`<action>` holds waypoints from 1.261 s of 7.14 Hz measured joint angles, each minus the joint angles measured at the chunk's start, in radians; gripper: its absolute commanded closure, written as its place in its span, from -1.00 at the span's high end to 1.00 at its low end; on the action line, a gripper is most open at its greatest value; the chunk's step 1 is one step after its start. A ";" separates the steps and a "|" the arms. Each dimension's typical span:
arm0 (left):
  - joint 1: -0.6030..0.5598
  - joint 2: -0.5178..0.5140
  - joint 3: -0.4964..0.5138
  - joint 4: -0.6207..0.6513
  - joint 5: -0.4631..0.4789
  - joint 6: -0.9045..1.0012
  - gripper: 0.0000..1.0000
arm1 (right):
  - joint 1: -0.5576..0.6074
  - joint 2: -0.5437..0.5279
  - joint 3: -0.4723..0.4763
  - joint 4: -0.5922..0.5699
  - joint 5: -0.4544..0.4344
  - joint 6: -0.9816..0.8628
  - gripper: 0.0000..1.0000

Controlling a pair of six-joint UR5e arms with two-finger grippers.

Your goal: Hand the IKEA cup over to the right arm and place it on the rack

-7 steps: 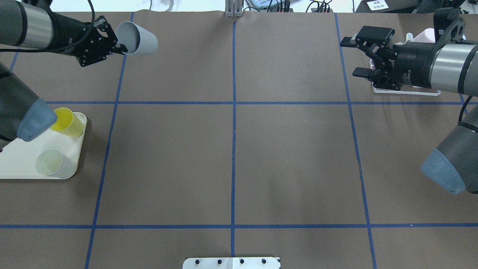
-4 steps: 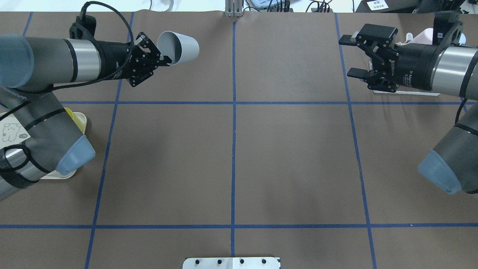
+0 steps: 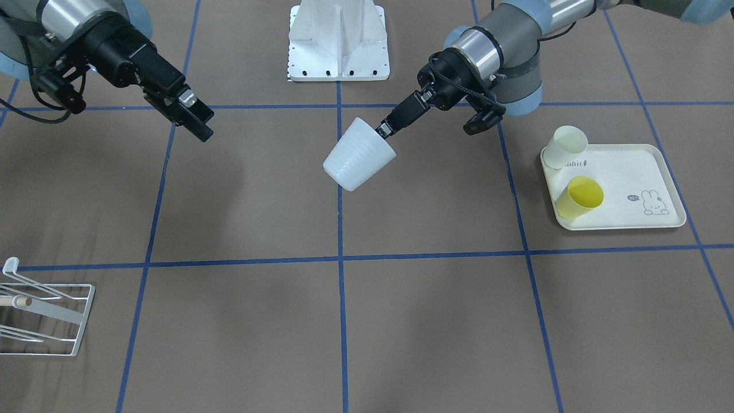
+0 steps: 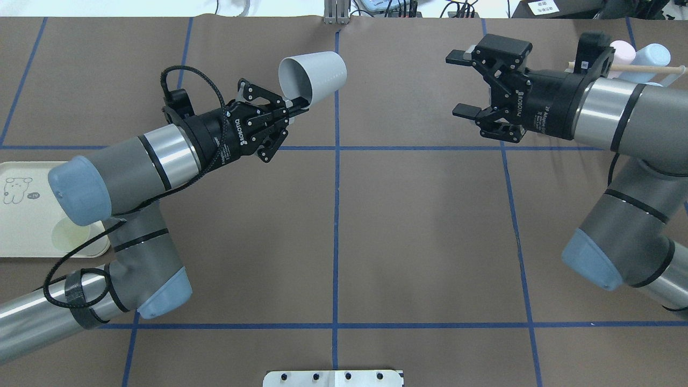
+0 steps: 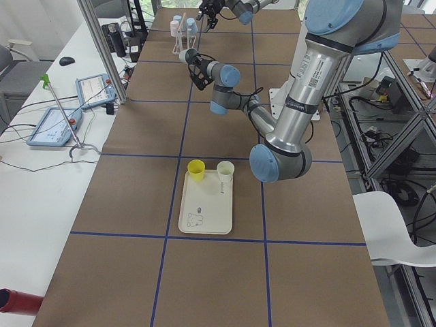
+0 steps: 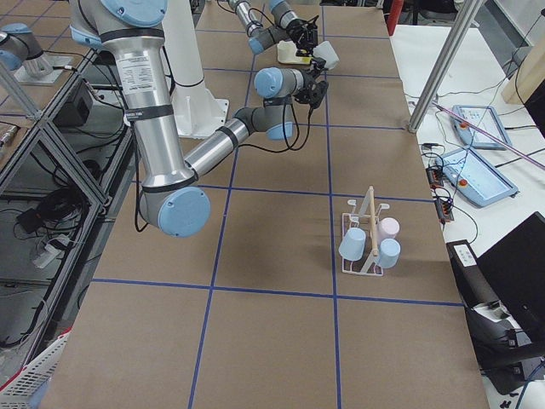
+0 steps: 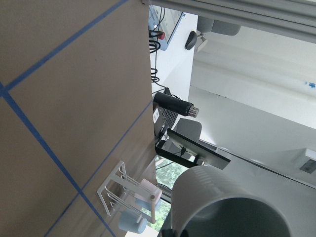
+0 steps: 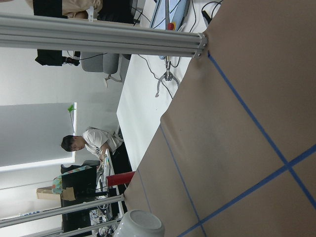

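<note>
**Figure: hand-over stage, cup held in mid-air.** The left arm reached out over the brown tabletop, which was marked into squares with blue tape lines. The left jaws were closed on the rim of a white ribbed cup, one finger inside the mouth and one outside. The cup was clear of the tabletop, close to the centre tape line. It was tilted, with its mouth turned back toward the left arm and its base pointing away from it.

The right arm faced the cup from the other side. The right jaws were spread wide and held nothing, well apart from the cup.

The white wire rack, with its wooden dowel, stood on the robot's right end of the tabletop, beyond the right arm. It carried a pink cup and two light-blue cups.

At the opposite end lay a cream tray with a rabbit print. A yellow cup and a pale cup stood on the tray.
</note>
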 measured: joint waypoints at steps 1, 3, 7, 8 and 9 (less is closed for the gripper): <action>0.020 -0.004 0.010 -0.048 0.044 -0.038 -1.00 | -0.038 0.028 -0.007 0.001 -0.058 0.021 1.00; 0.030 -0.025 0.036 -0.086 0.074 -0.087 -1.00 | -0.085 0.067 -0.018 0.017 -0.148 0.040 1.00; 0.052 -0.101 0.075 -0.090 0.083 -0.096 -1.00 | -0.107 0.123 -0.072 0.026 -0.175 0.044 1.00; 0.060 -0.109 0.080 -0.089 0.089 -0.096 -1.00 | -0.109 0.127 -0.078 0.026 -0.176 0.044 1.00; 0.073 -0.116 0.081 -0.089 0.102 -0.096 -1.00 | -0.109 0.130 -0.083 0.026 -0.176 0.043 1.00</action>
